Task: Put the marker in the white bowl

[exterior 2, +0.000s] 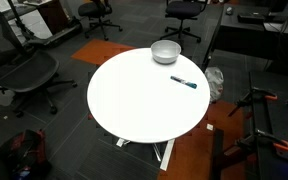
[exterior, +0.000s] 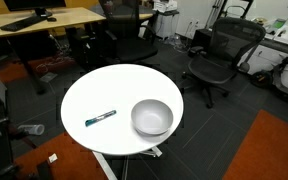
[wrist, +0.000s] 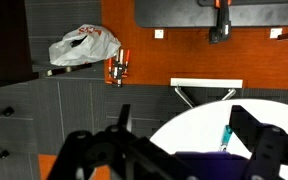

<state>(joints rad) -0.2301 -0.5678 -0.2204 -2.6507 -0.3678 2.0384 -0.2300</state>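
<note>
Blue-teal marker, white-grey bowl, white table, black pincer

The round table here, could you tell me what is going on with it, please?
Nothing is being handled yet. The marker lies flat on the round white table, beside the white bowl but apart from it. In the wrist view the pincer hangs open and empty above the table's edge, with the marker below it.

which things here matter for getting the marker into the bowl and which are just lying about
For the job:
marker
white bowl
tool, open

Just lying about:
black office chair
wooden desk
plastic bag on the floor
</note>
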